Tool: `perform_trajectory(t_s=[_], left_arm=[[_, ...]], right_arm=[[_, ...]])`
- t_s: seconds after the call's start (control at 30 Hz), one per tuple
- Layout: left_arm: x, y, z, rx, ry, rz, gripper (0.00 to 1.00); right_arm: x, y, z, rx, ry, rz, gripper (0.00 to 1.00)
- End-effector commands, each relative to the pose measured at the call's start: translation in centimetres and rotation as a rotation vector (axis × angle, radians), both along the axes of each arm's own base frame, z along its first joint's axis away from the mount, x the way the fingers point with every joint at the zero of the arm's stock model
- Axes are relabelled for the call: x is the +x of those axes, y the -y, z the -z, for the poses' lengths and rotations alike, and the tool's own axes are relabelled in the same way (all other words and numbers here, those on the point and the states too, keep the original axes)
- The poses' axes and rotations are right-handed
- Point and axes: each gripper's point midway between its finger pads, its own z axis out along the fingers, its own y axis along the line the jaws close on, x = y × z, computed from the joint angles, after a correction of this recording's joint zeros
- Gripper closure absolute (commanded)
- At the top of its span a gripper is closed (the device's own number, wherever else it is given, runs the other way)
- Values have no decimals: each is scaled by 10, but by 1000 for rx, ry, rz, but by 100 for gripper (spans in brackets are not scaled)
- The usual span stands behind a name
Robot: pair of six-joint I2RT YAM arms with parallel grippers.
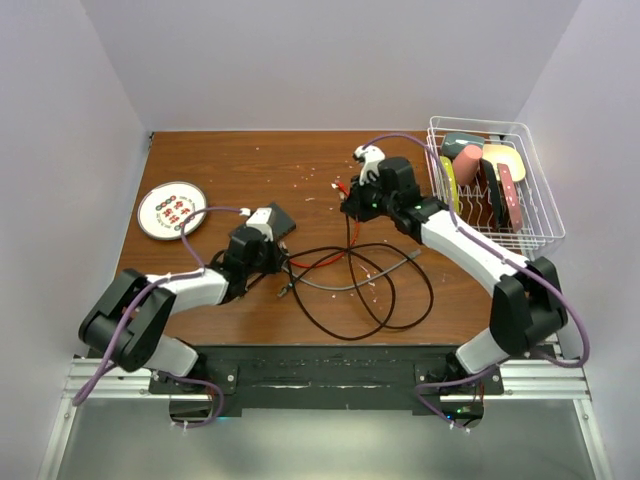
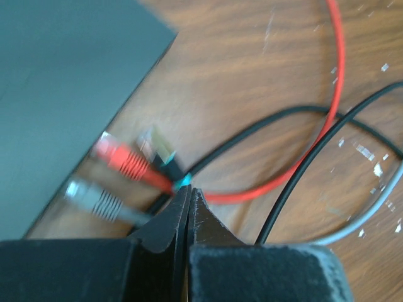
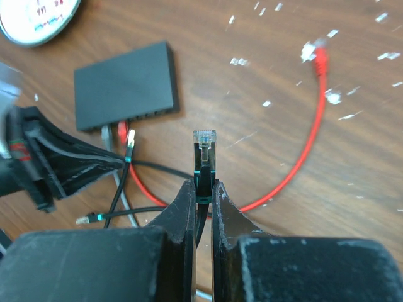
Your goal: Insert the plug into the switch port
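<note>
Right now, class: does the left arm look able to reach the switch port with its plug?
Probably yes: the left gripper holds the plug just short of the switch port edge, beside the red plug, nothing between.

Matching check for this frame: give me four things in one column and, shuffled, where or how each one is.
Things:
1 left gripper
2 right gripper
3 loose red plug
4 wire basket

States:
a in the far right corner of the table
b shut on a clear-tipped plug, away from the switch
c lying ungripped on the wood
d shut behind a gold-tipped plug, right beside the switch's port edge

Pairs: 1-d, 2-b, 3-c, 4-a
</note>
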Motion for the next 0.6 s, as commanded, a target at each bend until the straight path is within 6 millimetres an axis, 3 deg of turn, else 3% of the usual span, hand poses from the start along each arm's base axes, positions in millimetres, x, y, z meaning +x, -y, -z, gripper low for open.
perform_trajectory(t_s=[0.0,0.2,0.3,0.43,0.57], left_arm=[[-3,-18,-12,-11,49,-87,100],[16,-36,-55,42,144,-183,100],[29,-44,-65,70,151,-216,100],[52,-66,-68,72,143,-265,100],[70,-88,-54,73,99,-306,100]], right_arm=[[-4,-37,-2,20,12,-108,100],[-13,-69,30,-16,-46,-173,100],[-18,-85,50,-18,-99,-221,100],[-25,-108,74,-23,-164,-283,100],[-33,-125,100,-35,-221,-309,100]])
